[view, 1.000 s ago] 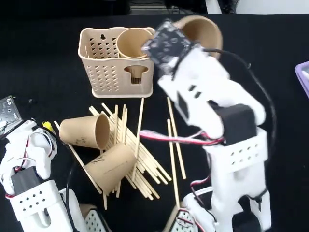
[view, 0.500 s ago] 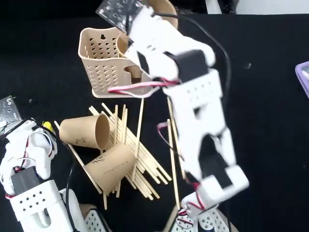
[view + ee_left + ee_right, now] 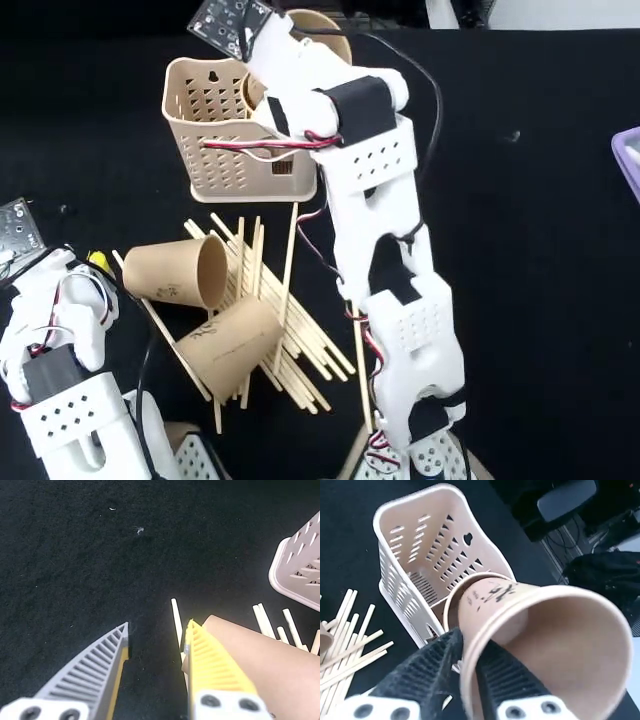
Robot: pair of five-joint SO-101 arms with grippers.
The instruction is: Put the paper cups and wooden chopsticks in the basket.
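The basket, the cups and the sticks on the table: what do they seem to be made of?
Basket: likely moulded plastic, cream, smooth with a slight sheen; even rows of slots in thin walls.
Cups: brown paper, matte; thin walls, rolled rim.
Sticks: pale unfinished wood, perhaps bamboo; thin, straight, dull.

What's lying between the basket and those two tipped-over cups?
Seen from the high view: tips of the scattered wooden chopsticks on black table, separating basket and cups.
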